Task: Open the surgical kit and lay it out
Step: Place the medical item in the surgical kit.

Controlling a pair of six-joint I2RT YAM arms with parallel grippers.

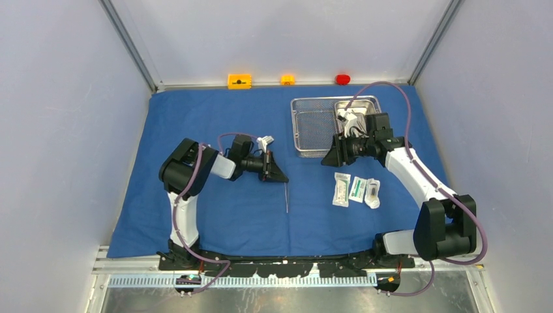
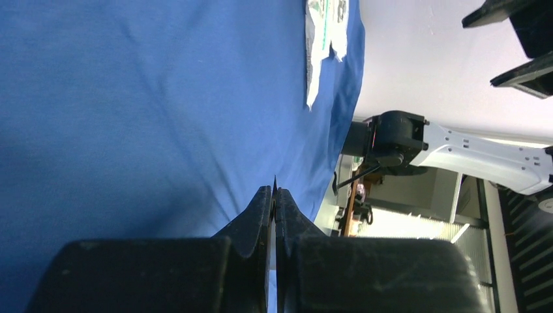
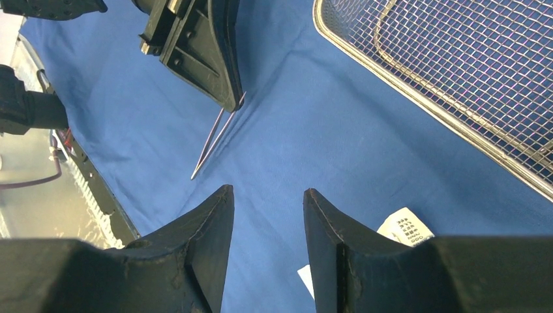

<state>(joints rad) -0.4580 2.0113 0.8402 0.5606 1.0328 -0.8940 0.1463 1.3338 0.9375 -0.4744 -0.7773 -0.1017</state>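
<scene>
1. Left claw (image 1: 284, 177) clenched on tweezers (image 1: 287, 199), arm reaching level over mid-counter.
2. Right claw (image 3: 267, 191) released, hovering beside wire basket (image 1: 305, 127) toward far-right corner.
3. Right wrist view shows tweezers slanting down to blue cloth (image 3: 326, 130).

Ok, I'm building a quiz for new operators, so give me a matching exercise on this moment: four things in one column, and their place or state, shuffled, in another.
Things
1. tweezers
2. white packets
3. right gripper
4. red block

Place or state
A. open, holding nothing
B. beyond the far edge of the blue cloth
C. in a row on the cloth, on the near side of the wire-mesh basket
D. pinched at one end in the shut left gripper

Pairs: 1-D; 2-C; 3-A; 4-B
</scene>
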